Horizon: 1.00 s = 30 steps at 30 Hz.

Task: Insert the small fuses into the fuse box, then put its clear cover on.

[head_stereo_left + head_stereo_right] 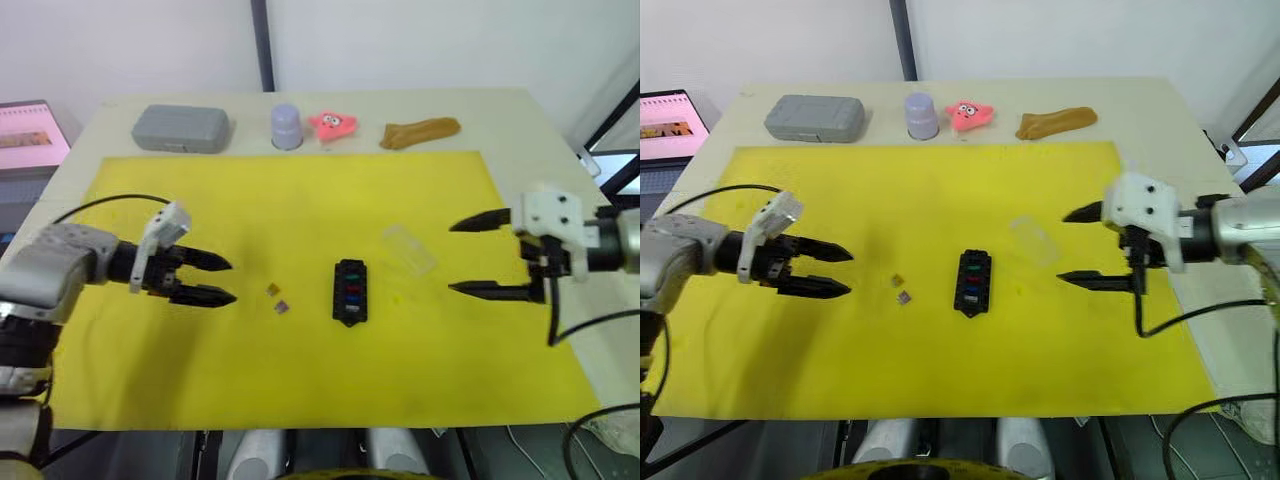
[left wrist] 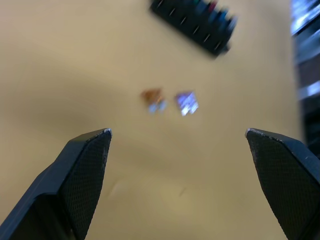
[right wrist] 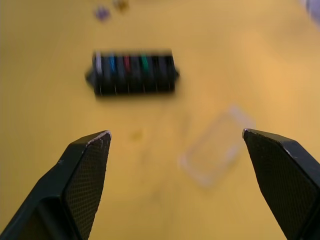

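Observation:
The black fuse box (image 1: 350, 291) lies mid-mat with several coloured fuses (image 3: 126, 65) seated in its slots. Two loose small fuses rest on the mat to its left: a yellow-brown one (image 1: 273, 290) and a purple-brown one (image 1: 282, 307). The clear cover (image 1: 408, 247) lies flat on the mat just right of and behind the box. My left gripper (image 1: 222, 281) hovers open left of the loose fuses, pointing toward them. My right gripper (image 1: 457, 257) is open wide to the right of the cover, empty.
A yellow mat (image 1: 300, 380) covers most of the table. Along the back edge stand a grey case (image 1: 181, 128), a lavender cup (image 1: 286, 126), a pink toy (image 1: 333, 124) and a brown floppy object (image 1: 420, 131). A screen (image 1: 30, 135) sits off the table's left.

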Available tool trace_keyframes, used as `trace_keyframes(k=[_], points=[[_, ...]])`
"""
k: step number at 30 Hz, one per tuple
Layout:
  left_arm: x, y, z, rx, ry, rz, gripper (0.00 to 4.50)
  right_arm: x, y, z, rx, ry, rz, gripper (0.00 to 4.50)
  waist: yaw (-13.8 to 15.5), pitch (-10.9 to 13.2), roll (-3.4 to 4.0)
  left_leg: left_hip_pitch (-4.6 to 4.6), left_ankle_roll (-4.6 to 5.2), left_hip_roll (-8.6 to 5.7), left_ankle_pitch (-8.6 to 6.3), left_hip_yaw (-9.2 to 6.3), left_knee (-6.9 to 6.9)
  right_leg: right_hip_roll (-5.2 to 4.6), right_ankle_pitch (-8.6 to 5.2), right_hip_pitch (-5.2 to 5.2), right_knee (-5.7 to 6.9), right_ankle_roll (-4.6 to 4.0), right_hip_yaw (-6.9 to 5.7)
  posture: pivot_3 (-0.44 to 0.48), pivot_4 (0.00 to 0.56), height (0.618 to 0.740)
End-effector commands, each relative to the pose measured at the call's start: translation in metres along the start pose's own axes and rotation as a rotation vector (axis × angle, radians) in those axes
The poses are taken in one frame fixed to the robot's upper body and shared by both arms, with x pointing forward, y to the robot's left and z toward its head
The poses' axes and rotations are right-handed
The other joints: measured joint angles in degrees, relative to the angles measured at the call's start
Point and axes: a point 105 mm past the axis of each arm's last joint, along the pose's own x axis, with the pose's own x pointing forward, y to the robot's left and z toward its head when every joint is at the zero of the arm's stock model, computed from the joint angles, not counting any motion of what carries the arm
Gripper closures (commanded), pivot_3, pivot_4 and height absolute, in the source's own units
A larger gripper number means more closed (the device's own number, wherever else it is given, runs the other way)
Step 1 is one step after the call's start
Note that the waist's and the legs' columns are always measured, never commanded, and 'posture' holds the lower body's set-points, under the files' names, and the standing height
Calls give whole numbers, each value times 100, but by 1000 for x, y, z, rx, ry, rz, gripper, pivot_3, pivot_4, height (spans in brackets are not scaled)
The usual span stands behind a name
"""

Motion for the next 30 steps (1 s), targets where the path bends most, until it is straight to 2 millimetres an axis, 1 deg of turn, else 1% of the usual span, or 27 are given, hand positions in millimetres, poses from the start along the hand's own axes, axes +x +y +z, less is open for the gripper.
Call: trace_keyframes(k=[1,3,5,6,8,12,17,21,27,30], points=[[8,-2,2,-227,-48,-96,0,23,16,31,-64,-88,65,52,-1,1,0,1,-3,0,2,0,0,0,0,-3,8,0,0,0,150,740],[14,3,2,-363,-64,-121,0,33,22,44,-88,-126,92,52,5,2,-3,-2,-4,-2,2,-1,4,0,0,-9,20,0,0,0,150,740],[18,6,0,-422,-69,-134,0,37,24,50,-97,-138,100,52,17,4,-6,-8,-5,-4,2,-1,25,0,-1,-18,43,1,-1,0,150,740],[19,11,-2,-460,-79,-123,0,39,25,53,-107,-142,102,52,16,5,-6,-12,-4,-5,2,-2,31,-1,-1,-18,46,1,-1,0,150,740],[24,20,-6,-540,-99,-114,0,41,27,56,-124,-153,112,52,26,5,-7,-13,-5,-7,2,-2,41,-3,-1,-17,47,1,0,0,150,740],[38,30,-14,-613,-105,-107,0,45,31,60,-140,-168,125,52,25,6,-9,-17,-4,-10,2,-1,55,-5,-1,-15,51,1,0,0,150,740],[53,35,-18,-622,-95,-116,0,47,31,61,-149,-171,111,52,48,5,-8,-15,-15,-13,8,-1,58,-12,-1,-12,55,1,1,0,150,740],[59,39,-18,-619,-96,-120,0,47,31,60,-148,-169,102,52,141,5,-8,-10,-13,-19,7,-1,65,-16,-1,-2,53,1,2,0,150,740],[73,36,-12,-580,-64,-175,0,46,32,60,-138,-164,92,52,190,5,-8,-9,-11,-27,6,-4,69,-20,-1,8,51,1,2,0,150,740],[75,36,-13,-566,-47,-187,0,46,33,60,-137,-164,90,52,190,5,-8,-7,-1,-29,1,-5,70,-22,-1,11,50,1,2,0,150,740]])
